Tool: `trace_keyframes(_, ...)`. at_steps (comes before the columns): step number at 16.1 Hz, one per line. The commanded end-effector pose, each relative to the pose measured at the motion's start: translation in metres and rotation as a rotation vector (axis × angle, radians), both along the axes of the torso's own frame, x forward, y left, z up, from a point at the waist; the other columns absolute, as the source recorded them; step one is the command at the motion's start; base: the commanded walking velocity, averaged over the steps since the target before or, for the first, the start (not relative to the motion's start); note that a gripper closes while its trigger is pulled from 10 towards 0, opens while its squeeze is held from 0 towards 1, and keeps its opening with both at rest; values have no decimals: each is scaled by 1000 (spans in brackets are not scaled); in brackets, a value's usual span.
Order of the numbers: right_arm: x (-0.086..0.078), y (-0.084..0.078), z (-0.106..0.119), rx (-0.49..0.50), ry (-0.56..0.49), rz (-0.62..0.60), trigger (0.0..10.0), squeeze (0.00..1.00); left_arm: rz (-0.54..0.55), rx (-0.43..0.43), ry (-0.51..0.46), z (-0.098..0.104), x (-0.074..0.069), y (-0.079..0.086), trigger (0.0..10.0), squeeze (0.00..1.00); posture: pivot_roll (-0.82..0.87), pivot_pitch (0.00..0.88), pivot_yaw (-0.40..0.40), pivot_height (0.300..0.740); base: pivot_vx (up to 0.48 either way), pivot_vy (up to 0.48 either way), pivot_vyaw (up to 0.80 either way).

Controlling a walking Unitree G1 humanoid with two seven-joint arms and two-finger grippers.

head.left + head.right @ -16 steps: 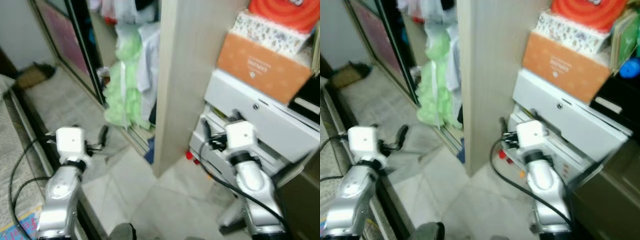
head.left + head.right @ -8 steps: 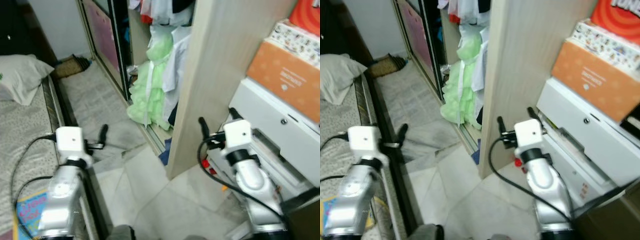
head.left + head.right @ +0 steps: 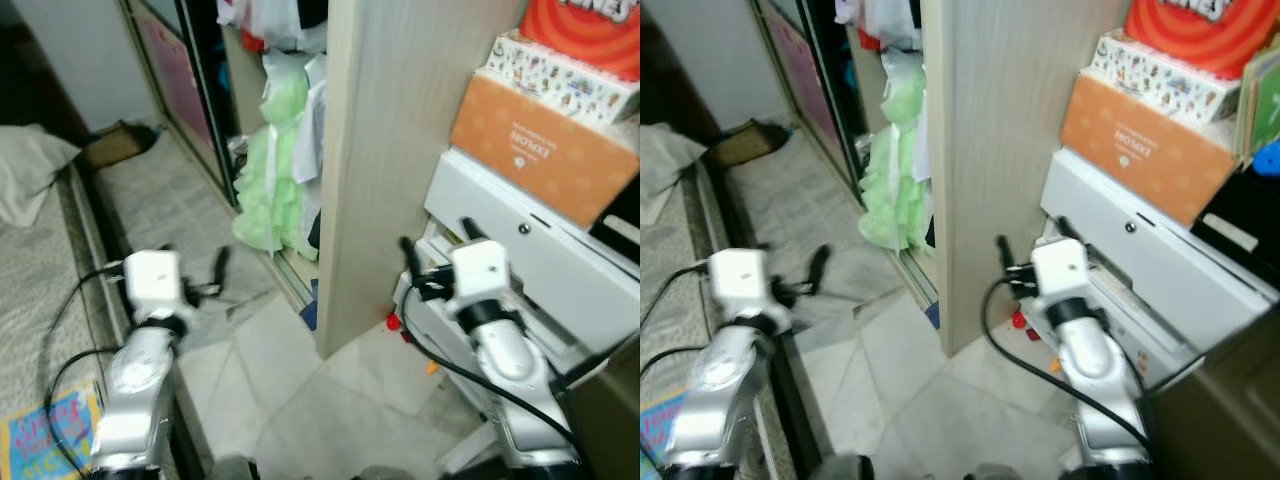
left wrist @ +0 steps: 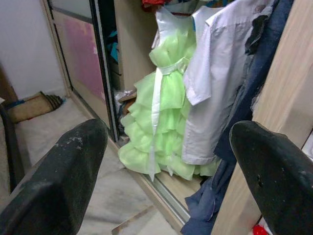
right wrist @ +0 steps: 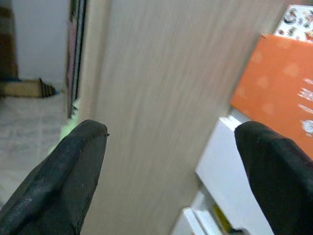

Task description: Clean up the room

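My left gripper (image 3: 190, 258) is open and empty, held low over the tiled floor beside the bed edge. In its wrist view its fingers (image 4: 58, 181) stand wide apart and frame a green frilly dress (image 4: 156, 127) and a white shirt (image 4: 215, 93) hanging in the open wardrobe. My right gripper (image 3: 435, 243) is open too, close to the light wooden wardrobe side panel (image 3: 385, 150). Its fingers (image 5: 63, 181) are spread before that panel. A small red thing (image 3: 392, 322) and a blue cloth (image 3: 308, 316) lie at the panel's foot.
At the right a white drawer unit (image 3: 540, 250) carries an orange box (image 3: 535, 140) and a patterned box (image 3: 560, 75). The bed (image 3: 40, 330), with a blue booklet (image 3: 45, 440) on it, is at the left. A blue cloth (image 3: 250, 290) lies by the wardrobe's sliding-door track.
The whole picture has shifted, so the camera has moved. Both arms have moved a little, with open, empty grippers.
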State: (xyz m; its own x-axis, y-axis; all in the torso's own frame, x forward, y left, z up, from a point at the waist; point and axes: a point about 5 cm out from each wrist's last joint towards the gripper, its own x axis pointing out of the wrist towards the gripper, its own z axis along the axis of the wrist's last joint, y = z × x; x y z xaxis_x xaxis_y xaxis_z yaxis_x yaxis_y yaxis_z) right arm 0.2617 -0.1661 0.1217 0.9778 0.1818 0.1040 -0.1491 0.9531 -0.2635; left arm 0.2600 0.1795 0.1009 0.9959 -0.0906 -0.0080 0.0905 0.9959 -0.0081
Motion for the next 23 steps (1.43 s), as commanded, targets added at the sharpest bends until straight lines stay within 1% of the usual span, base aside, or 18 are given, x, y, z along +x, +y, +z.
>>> trace_keyframes(1, 2, 5, 3, 12, -5, 22, 10000, 0, 32, 20, 2, 0, -1, 10, 10000, 0, -61, 74, -40, 740, 0, -349, 0)
trace_keyframes(4, 3, 5, 3, 17, -3, 17, 10000, 0, 30, 19, 0, 0, -1, 10, 10000, 0, -60, 74, -41, 740, 0, -402, 0)
trace_keyframes(7, 4, 6, 4, -27, -19, 19, 10000, 0, 27, 26, -2, 0, -1, 10, 10000, 0, -59, 74, -39, 740, 0, -331, 0)
trace_keyframes(9, 3, 5, 1, -30, -7, 16, 10000, 0, 38, 21, 5, -1, -2, 11, 10000, 0, -59, 74, -39, 740, 0, 0, 0)
trace_keyframes(10, 2, 7, 1, -28, -7, 32, 10000, 0, 59, 34, 11, -2, -6, 17, 10000, 0, -58, 76, -36, 740, 0, 0, 0)
trace_keyframes(12, -1, 8, 4, -46, -27, 59, 10000, 0, 72, 51, 36, -8, -15, 25, 10000, 0, -58, 77, -37, 740, 0, 0, 800)
trace_keyframes(13, -1, 6, 2, -22, -15, 39, 10000, 0, 70, 58, 49, -11, -20, 27, 10000, 0, -54, 83, -37, 740, 0, 0, 800)
trace_keyframes(16, -1, 9, 0, -5, -6, 51, 10000, 0, 71, 57, 42, -9, -18, 25, 10000, 0, -52, 82, -37, 740, 0, 0, 800)
trace_keyframes(21, 0, 9, 0, 10, 0, 57, 10000, 0, 68, 56, 40, -8, -17, 24, 10000, 0, -54, 80, -37, 740, 0, 0, 800)
trace_keyframes(23, -1, 12, 0, 22, 2, 71, 10000, 0, 66, 56, 39, -8, -17, 23, 10000, 0, -52, 80, -37, 740, 0, 0, 800)
